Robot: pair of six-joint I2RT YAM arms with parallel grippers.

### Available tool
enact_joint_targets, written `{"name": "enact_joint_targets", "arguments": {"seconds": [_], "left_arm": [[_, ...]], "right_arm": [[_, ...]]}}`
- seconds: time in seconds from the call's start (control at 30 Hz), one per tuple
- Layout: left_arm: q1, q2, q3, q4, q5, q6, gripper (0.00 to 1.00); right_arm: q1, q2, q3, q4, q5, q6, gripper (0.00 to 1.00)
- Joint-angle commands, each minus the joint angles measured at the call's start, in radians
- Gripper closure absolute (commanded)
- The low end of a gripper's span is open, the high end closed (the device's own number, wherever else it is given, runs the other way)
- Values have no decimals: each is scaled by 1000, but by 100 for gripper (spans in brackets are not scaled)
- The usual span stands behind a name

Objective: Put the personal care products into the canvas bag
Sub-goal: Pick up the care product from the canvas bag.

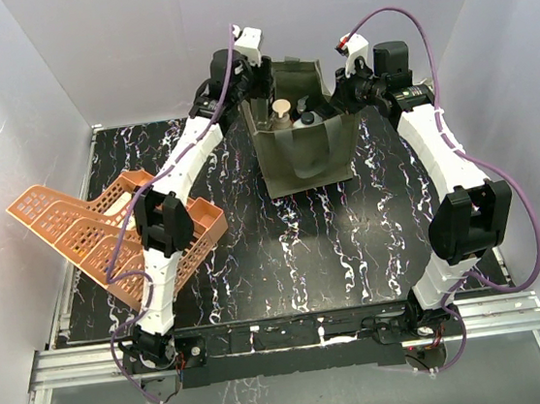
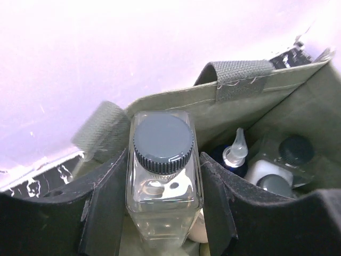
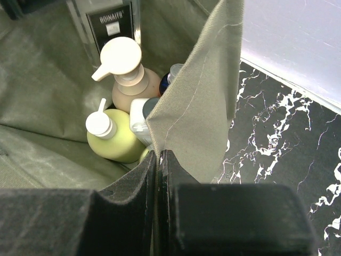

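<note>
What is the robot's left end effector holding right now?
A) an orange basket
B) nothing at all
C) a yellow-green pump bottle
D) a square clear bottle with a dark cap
D: the left wrist view shows the left end effector gripping the square clear bottle on both sides, just at the open top of the canvas bag.

Around me stand plain white walls (image 1: 32, 83), softly lit. My bench (image 1: 286, 259) is black marbled with white veins, and a silver metal rail (image 1: 84, 365) runs along its near edge.
</note>
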State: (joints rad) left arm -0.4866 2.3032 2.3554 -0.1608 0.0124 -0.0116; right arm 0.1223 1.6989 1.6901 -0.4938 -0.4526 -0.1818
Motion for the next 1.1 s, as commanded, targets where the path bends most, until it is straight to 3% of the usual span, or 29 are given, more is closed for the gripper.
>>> {"name": "enact_joint_targets", "arguments": {"seconds": [0.0, 0.53, 0.87, 1.07], "left_arm": [[16, -208, 57, 230, 72, 16, 100], [16, -214, 75, 329, 97, 63, 100], [11, -219, 154, 362, 105, 40, 100], [4, -229, 164, 367, 92, 7, 100]], "right_arm": [[5, -30, -3, 39, -37, 13, 92], [6, -22, 25, 46, -37, 12, 91], [7, 25, 185, 85, -68, 57, 60], [41, 40, 258, 148, -71, 49, 46]]}}
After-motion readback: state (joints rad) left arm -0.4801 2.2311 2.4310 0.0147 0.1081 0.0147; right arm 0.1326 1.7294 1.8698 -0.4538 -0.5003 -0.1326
